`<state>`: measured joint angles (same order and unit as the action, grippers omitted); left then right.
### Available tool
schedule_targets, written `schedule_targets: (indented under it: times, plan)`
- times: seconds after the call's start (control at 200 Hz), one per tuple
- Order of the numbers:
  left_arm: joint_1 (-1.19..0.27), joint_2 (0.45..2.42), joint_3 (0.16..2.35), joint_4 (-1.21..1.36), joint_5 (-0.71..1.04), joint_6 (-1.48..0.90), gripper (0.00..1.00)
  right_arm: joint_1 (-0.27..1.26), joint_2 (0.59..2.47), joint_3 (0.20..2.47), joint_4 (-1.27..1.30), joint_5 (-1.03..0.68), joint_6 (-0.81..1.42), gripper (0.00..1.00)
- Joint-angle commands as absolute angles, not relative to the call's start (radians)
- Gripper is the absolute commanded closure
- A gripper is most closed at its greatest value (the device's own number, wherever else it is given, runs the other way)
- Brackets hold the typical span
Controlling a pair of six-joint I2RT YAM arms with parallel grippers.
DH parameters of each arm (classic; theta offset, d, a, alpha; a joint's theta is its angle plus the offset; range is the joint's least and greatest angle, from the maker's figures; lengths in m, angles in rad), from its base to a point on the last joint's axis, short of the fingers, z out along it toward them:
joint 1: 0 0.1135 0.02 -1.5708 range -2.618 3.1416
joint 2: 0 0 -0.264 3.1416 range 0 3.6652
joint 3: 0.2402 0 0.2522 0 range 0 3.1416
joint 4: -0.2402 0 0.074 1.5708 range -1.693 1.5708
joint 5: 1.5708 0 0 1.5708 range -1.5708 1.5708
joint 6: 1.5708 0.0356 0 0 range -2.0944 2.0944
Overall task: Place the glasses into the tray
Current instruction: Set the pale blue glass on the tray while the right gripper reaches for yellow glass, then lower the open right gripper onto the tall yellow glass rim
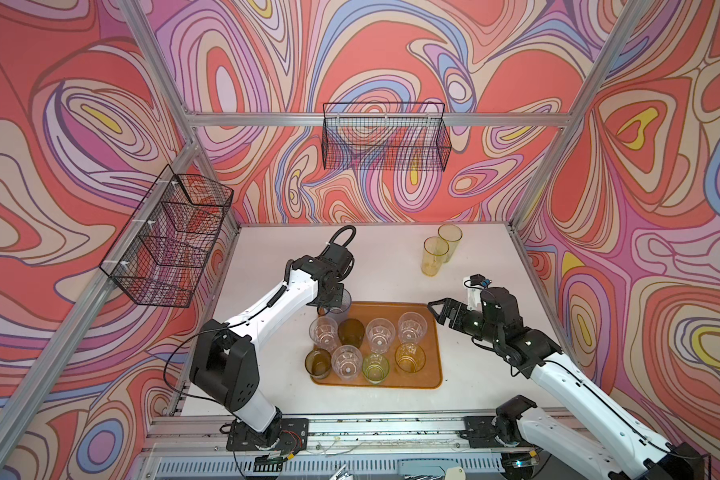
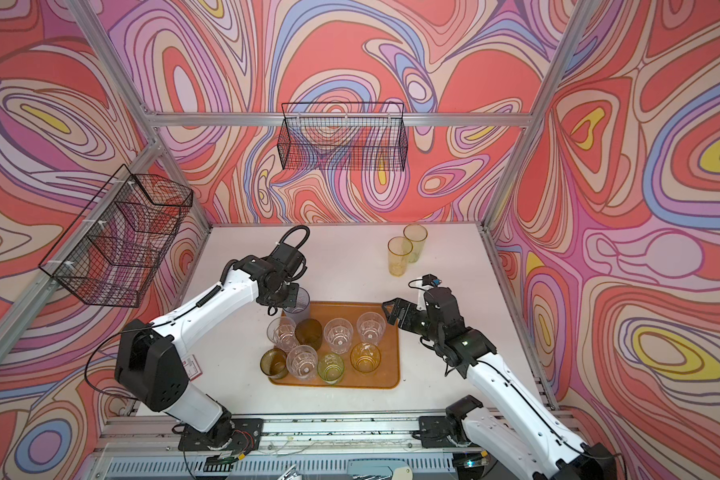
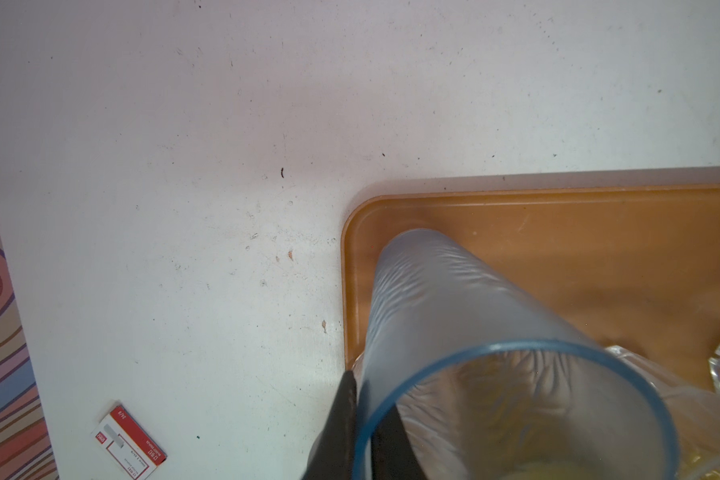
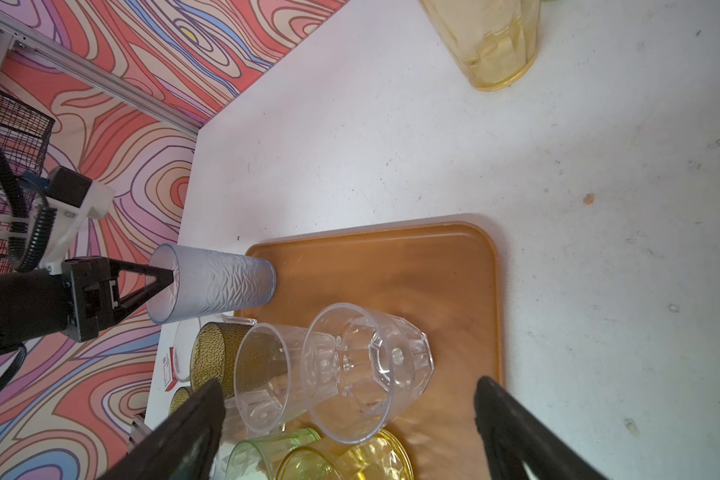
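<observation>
Rim of light, slippery blue glass (image 4: pixel 221 286) seems pinched by left gripper (image 4: pixel 172 276) at tray (image 4: pixel 433 270) corner; right gripper (image 4: pixel 348 388) spread wide, empty.

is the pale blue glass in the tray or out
In: the pale blue glass stands with its base inside a corner of the tray, the left gripper at its rim.

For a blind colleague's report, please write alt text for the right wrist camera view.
The left gripper pinches the rim of a pale blue glass at the orange tray's corner. The open right gripper hangs over clear and tinted glasses.
</observation>
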<state>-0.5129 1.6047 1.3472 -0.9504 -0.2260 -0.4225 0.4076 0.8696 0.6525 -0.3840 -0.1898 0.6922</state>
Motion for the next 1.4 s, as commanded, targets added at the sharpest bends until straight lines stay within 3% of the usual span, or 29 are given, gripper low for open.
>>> schedule_targets:
  times: [0.0,0.05,0.25,0.406,0.466,0.521,0.776,1.052,1.167,1.397]
  plan:
    - [-0.506,1.597,1.330,-0.977,-0.232,-0.433,0.69,0.405,0.879,0.670,-0.402,-0.176,0.687,0.03]
    - [-0.507,1.593,1.331,-0.976,-0.237,-0.430,0.66,0.404,0.884,0.670,-0.400,-0.181,0.689,0.02]
    - [-0.506,1.575,1.348,-0.986,-0.248,-0.420,0.36,0.405,0.915,0.685,-0.402,-0.187,0.695,0.02]
    - [-0.507,1.558,1.377,-1.000,-0.252,-0.411,0.21,0.404,0.934,0.712,-0.409,-0.184,0.705,0.02]
    - [-0.506,1.552,1.394,-1.011,-0.252,-0.408,0.07,0.405,0.944,0.730,-0.417,-0.174,0.709,0.02]
    - [-0.506,1.543,1.410,-1.020,-0.257,-0.406,0.01,0.404,0.960,0.751,-0.427,-0.168,0.710,0.02]
    - [-0.502,1.473,1.456,-1.004,-0.255,-0.394,0.00,0.405,1.125,0.934,-0.547,-0.088,0.735,0.03]
    - [-0.452,1.321,1.358,-0.788,-0.141,-0.336,0.00,0.399,1.310,1.176,-0.637,0.049,0.713,0.03]
    - [-0.421,1.296,1.331,-0.767,-0.048,-0.334,0.00,0.381,1.394,1.280,-0.682,0.056,0.693,0.03]
    - [-0.387,1.256,1.272,-0.770,-0.060,-0.266,0.00,0.321,1.527,1.406,-0.736,0.055,0.683,0.05]
